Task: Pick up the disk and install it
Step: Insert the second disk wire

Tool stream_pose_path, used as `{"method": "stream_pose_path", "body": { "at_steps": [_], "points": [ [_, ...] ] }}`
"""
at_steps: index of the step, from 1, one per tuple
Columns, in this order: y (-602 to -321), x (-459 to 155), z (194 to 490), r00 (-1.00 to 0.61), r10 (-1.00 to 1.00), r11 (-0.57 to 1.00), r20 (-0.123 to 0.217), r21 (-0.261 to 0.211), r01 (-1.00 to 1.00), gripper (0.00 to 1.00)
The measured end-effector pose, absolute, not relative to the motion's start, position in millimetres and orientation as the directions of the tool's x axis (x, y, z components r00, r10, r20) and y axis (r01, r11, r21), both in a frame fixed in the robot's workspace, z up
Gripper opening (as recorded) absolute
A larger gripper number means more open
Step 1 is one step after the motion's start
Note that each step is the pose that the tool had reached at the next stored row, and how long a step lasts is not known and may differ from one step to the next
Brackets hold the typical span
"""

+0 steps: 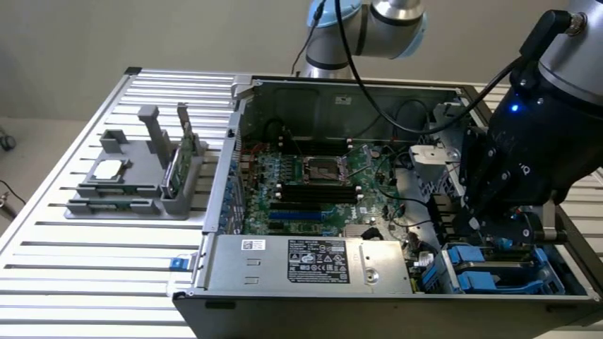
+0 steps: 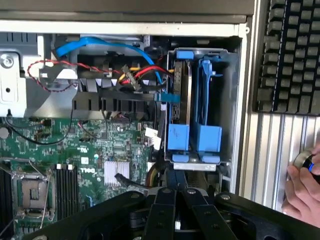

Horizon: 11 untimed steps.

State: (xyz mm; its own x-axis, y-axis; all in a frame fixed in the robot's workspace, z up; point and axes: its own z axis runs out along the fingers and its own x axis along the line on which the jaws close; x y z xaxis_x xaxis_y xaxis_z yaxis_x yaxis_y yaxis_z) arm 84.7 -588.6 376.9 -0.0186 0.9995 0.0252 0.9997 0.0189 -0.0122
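In the drive cage, upright blue-framed disk (image 2: pixel 181 107).

Crowded drive bay, open motherboard, parts holder on the slatted table at the exterior view's left

The gripper (image 2: pixel 176 187) sat closed right at the mouth of the drive cage (image 2: pixel 227 100), whose two slots were taken up by blue carriers, the disk (image 2: pixel 181 95) standing in one; little room remained between its metal walls. Beside the cage, red and blue cables (image 2: pixel 100 50) crossed the gap toward the power supply (image 1: pixel 311 263). The motherboard (image 1: pixel 315 176) lay open from above. A parts holder (image 1: pixel 141 176) stood on the table (image 1: pixel 85 254), and a person's hand (image 2: pixel 302 192) rested on the slats just beside the case
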Motion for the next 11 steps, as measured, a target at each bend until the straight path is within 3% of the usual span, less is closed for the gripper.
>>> {"method": "stream_pose_path", "body": {
  "at_steps": [11],
  "points": [
    [-588.5, 84.7, 377.0, -0.019, 1.000, 0.019, 0.025, -0.012, 1.000, 0.11]
  ]
}}
